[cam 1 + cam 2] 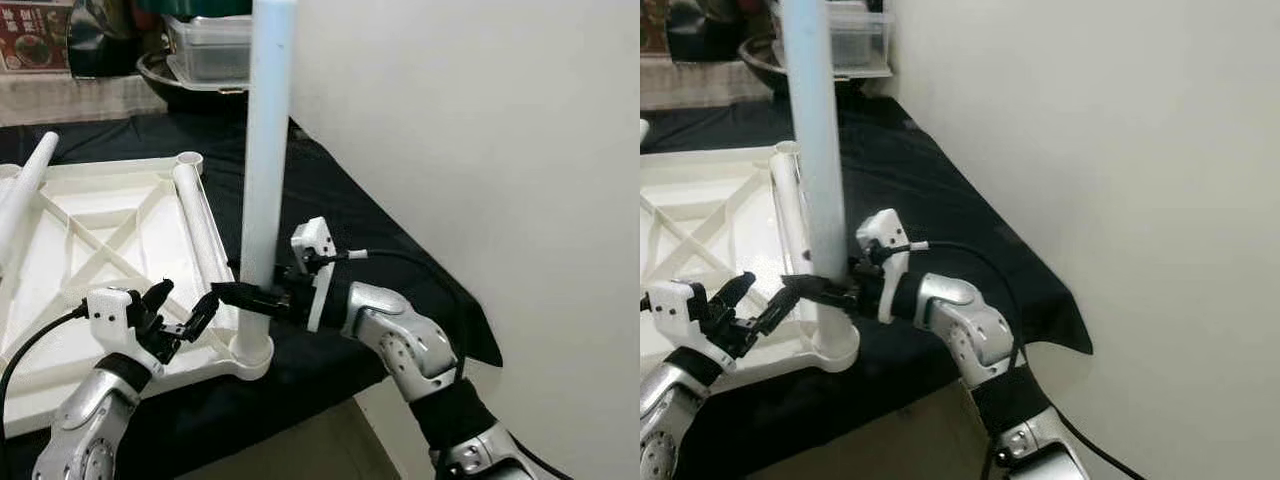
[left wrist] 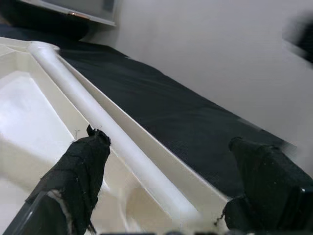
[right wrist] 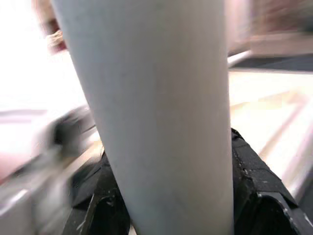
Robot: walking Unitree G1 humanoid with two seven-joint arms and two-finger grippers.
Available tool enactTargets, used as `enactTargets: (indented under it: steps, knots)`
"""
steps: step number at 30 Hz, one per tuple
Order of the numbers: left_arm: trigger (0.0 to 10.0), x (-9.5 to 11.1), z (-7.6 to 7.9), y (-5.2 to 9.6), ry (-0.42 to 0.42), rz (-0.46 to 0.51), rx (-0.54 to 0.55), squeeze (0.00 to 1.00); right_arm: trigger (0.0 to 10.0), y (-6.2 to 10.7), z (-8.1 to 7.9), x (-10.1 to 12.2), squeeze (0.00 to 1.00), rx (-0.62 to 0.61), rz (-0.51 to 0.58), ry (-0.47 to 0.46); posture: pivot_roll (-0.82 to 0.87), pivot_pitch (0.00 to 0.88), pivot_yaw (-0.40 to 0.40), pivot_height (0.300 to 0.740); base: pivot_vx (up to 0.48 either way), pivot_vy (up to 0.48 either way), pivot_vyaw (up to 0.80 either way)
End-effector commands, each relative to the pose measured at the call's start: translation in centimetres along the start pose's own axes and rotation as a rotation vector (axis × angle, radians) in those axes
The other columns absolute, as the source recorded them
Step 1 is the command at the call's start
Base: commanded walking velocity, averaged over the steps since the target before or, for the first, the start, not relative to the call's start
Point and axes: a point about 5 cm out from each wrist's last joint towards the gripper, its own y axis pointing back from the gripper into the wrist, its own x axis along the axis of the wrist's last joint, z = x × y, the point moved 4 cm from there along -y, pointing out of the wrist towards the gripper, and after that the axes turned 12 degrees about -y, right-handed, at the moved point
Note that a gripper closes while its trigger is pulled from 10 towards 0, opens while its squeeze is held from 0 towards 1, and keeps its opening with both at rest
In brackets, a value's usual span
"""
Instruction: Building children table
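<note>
- Right gripper (image 1: 250,297) was clamped on tall pale-blue round plastic table leg (image 1: 268,150), black fingers (image 3: 254,171) on both sides of it, low on the tube, just above the socket.
- Leg stood upright, slightly tilted, lower end seated in round corner socket (image 1: 251,354) of the white plastic tabletop (image 1: 90,240).
- Left gripper (image 1: 183,312) was spread open, holding nothing, hovering at the near edge of the tabletop just beside the socket; left wrist view had its two fingers (image 2: 78,166) straddling the tabletop rim.
- Tabletop lay upside down, ribbed underside up with diagonal cross braces, on black cloth (image 1: 330,200) covering a surface.
- Second white tube leg (image 1: 198,225) lay flat along the tabletop's right rim, far end near another corner socket (image 1: 189,158).
- Third white tube (image 1: 22,185) leaned in at the tabletop's left side.
- White wall (image 1: 480,150) stood to the right, cloth edge running beside it.
- Clear plastic lidded container (image 1: 208,45) sat in a dark bowl (image 1: 165,78) at the far end.
</note>
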Motion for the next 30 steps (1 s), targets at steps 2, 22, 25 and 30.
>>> enactTargets:
  steps: [2, 22, 25, 30]
  knots:
    - [10.0, -0.5, 0.1, 0.2, -0.002, -0.018, 0.001, 0.00, 0.0, 0.9, 4.3, 0.3, 0.00, -0.326, 0.083, -0.116, 0.17, 0.000, -0.141, 0.740, 0.000, 0.000, 0.00]
    - [10.0, -0.5, 0.4, 0.0, 0.004, -0.015, -0.008, 0.00, 10.0, 0.7, 2.3, 1.0, 0.00, -0.192, 0.084, -0.040, 0.16, 0.000, -0.137, 0.740, 0.000, 0.000, 0.00]
    - [10.0, -0.5, 0.3, -0.1, 0.005, -0.012, -0.005, 0.00, 10.0, 1.4, -1.9, 1.0, 0.00, 0.144, 0.006, -0.032, 0.16, 0.000, -0.143, 0.740, 0.000, 0.000, 0.00]
    - [10.0, -0.4, 0.3, -0.1, 0.005, -0.009, -0.003, 0.00, 10.0, 2.4, -3.7, 0.0, 0.00, 0.319, -0.072, -0.005, 0.16, 0.000, -0.143, 0.740, 0.000, 0.000, 0.00]
